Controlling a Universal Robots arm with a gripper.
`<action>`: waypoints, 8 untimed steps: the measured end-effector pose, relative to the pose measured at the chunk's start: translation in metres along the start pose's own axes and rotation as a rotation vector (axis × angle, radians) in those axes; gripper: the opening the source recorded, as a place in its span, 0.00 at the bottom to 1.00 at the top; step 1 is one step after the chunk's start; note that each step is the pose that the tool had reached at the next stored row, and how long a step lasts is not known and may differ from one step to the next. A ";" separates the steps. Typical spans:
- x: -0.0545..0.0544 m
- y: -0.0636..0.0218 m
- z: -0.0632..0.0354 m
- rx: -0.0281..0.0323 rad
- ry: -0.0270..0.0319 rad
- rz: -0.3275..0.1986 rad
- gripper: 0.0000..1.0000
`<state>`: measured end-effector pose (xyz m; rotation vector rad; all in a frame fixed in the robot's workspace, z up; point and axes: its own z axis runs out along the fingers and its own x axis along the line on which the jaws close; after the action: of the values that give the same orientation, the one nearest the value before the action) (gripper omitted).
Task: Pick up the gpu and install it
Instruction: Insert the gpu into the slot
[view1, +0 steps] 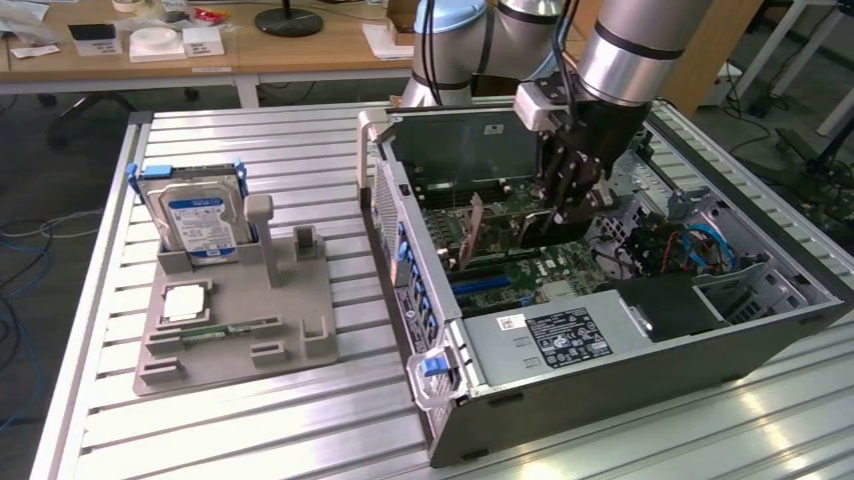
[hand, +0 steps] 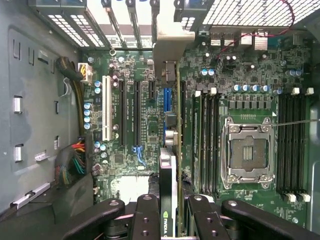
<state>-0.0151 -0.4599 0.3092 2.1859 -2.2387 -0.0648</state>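
fingers (hand: 146, 219) clamped on gpu (hand: 168, 195) above motherboard (hand: 127, 165); looks stiff, light, fragile, best held by its edges

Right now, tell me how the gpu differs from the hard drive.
The gpu is inside the open computer case, over the motherboard; the hard drive stands outside it in the gray holder. The gpu is clamped by the gripper; the hard drive is untouched. The gpu is a thin card with a black cooler; the hard drive is a silver box with a blue label. Both stand on edge.
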 end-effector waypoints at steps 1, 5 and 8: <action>0.000 0.0001 0.0000 0.0000 0.0000 0.000 0.26; 0.000 0.0012 0.0003 0.0001 -0.0001 0.000 0.26; 0.000 0.0040 0.0009 0.0000 -0.0001 0.000 0.26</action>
<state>-0.0192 -0.4596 0.3084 2.1858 -2.2390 -0.0649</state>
